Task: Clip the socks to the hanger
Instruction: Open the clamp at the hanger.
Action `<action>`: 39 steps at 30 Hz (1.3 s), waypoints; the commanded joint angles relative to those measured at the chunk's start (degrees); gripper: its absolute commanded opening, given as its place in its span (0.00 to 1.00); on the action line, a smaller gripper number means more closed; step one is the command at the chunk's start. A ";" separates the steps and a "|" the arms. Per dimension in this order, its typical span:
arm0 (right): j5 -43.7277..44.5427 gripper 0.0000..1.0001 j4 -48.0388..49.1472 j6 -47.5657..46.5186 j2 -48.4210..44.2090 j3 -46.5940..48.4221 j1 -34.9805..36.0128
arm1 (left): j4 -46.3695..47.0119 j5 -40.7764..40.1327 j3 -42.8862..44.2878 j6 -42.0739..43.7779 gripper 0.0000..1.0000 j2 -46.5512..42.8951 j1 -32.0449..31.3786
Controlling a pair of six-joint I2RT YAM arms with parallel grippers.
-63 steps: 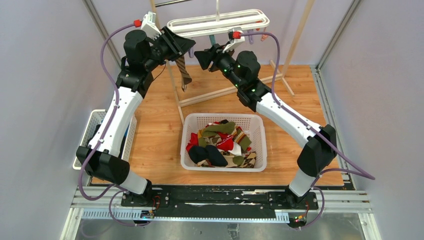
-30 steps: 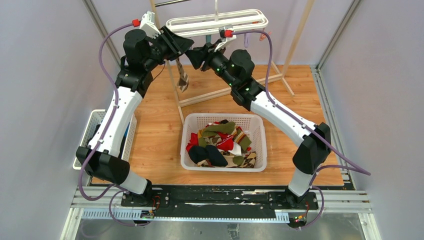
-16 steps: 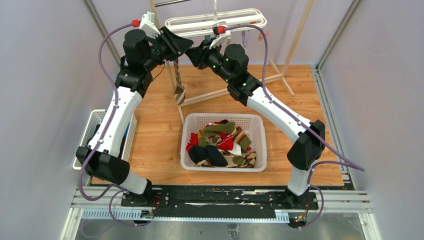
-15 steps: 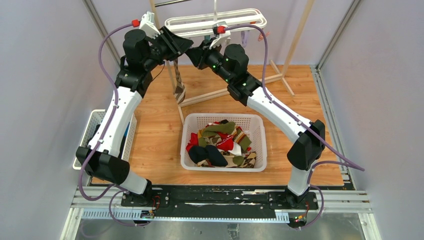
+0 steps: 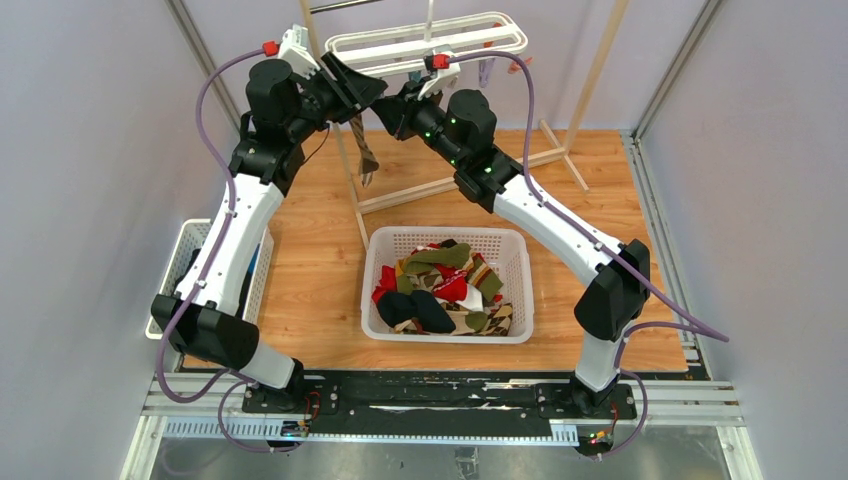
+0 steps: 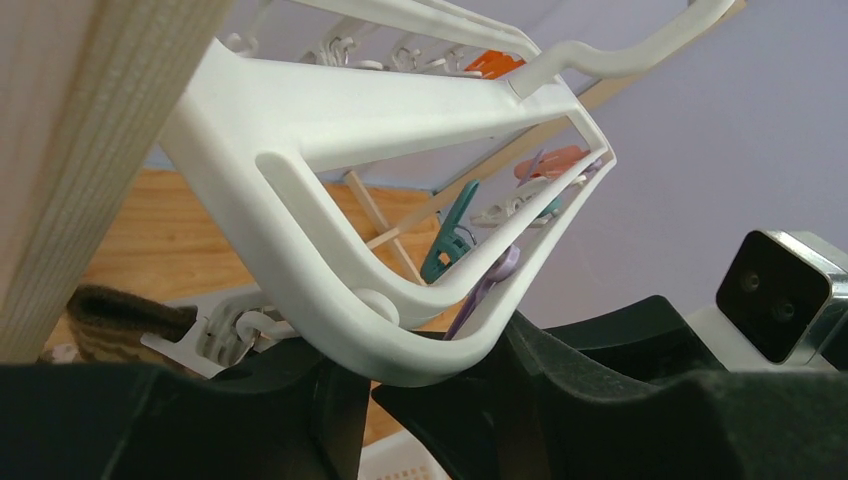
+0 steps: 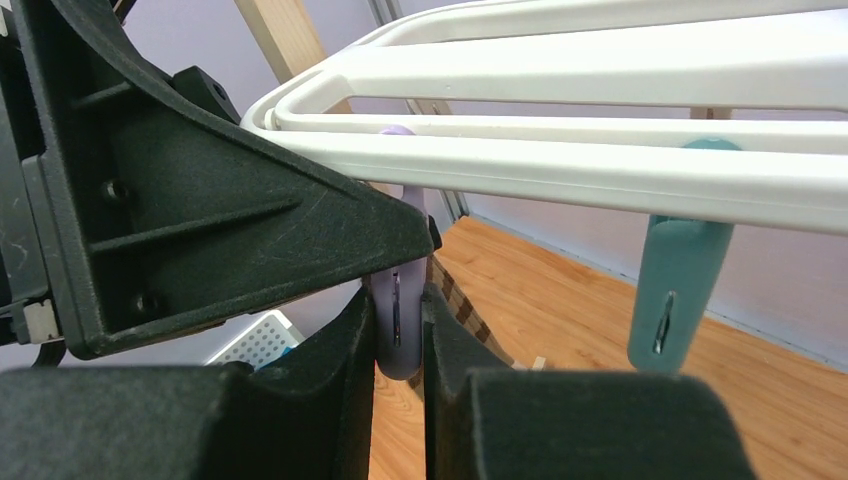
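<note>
the right gripper (image 7: 397, 305) pinches a lilac clip (image 7: 399, 335) under the hanger (image 7: 620, 70). the left gripper (image 6: 366, 388) is just beside it; whether its jaws are spread, i cannot tell. one argyle sock (image 5: 364, 148) hangs below them, the other socks (image 5: 440, 290) lie in the basket (image 5: 440, 233).

hanger (image 5: 430, 40): plain white
lilac clip (image 7: 397, 300): pale lilac
teal clip (image 7: 672, 290): dull teal
orange clip (image 6: 495, 63): bright orange
hanging sock (image 5: 363, 150): brown and tan argyle diamonds
socks (image 5: 440, 290): red, olive with stripes, dark navy, white, brown-tan argyle
basket (image 5: 445, 335): white, lattice-patterned walls
side basket (image 5: 170, 265): white, same lattice pattern
surface (image 5: 310, 260): warm orange-brown wood grain in plank strips
left pincer (image 6: 365, 400): matte black
right pincer (image 7: 397, 330): matte black
left arm (image 5: 235, 235): white links, black joints
right arm (image 5: 560, 225): white links, black joints, small green lights
cables (image 5: 205, 100): purple
wooden rack (image 5: 600, 60): pale bare wood
</note>
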 commanded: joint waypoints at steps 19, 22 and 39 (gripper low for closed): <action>1.70 0.00 0.83 -1.99 -0.61 0.15 1.64 | -1.50 -3.05 0.39 0.10 0.48 -1.51 0.14; 1.59 0.00 0.91 -2.01 -0.37 0.59 1.69 | -1.27 -2.56 -0.17 -0.03 0.50 -1.58 0.11; 0.18 0.00 1.26 -1.82 -0.14 0.74 2.04 | -0.52 -2.04 -0.36 0.73 0.45 -0.54 -0.05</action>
